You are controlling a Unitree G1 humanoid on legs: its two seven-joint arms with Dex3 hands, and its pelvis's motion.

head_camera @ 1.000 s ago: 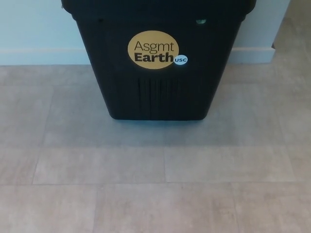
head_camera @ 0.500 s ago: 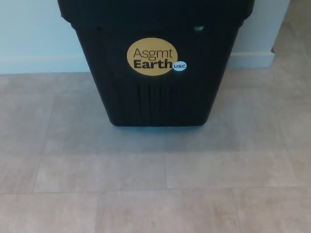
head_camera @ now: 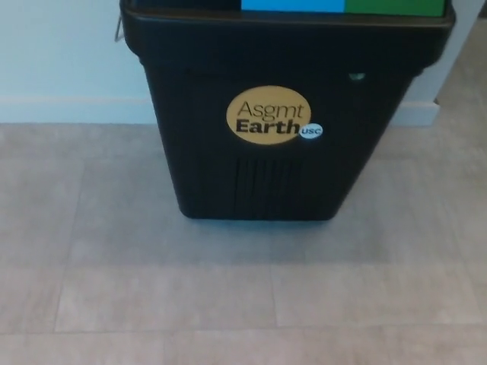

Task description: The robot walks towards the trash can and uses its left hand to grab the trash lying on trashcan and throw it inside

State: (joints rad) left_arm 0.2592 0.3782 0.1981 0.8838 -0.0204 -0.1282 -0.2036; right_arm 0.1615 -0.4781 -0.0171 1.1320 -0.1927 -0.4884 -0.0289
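Pale grey floor tiles (head_camera: pixel 152 296) fill the near half of the head view, with grout lines running left to right and a few running away toward the far wall (head_camera: pixel 61 53), which is light blue-white with a low baseboard (head_camera: pixel 76 110) along its foot.

Against that wall stands the black trash can (head_camera: pixel 281 167), a little right of centre and narrowing toward its base. Its front carries a round gold sticker (head_camera: pixel 266 116) reading "Asgmt Earth", with a small white "USC" dot (head_camera: pixel 311 131) touching the sticker's lower right edge. Vertical ribs (head_camera: pixel 266 186) run down the front below the sticker. A small pale mark (head_camera: pixel 356 77) sits high on the right of the front face. At the top edge of the frame, a blue panel (head_camera: pixel 293 4) and a green panel (head_camera: pixel 394 6) lie side by side on the can's top, cut off by the frame. A thin metal piece (head_camera: pixel 119 29) sticks out at the can's upper left corner.

No trash can be made out on the can; most of its top lies beyond the frame.

Neither robot hand nor arm shows here, so their pose and the state of the fingers cannot be told.
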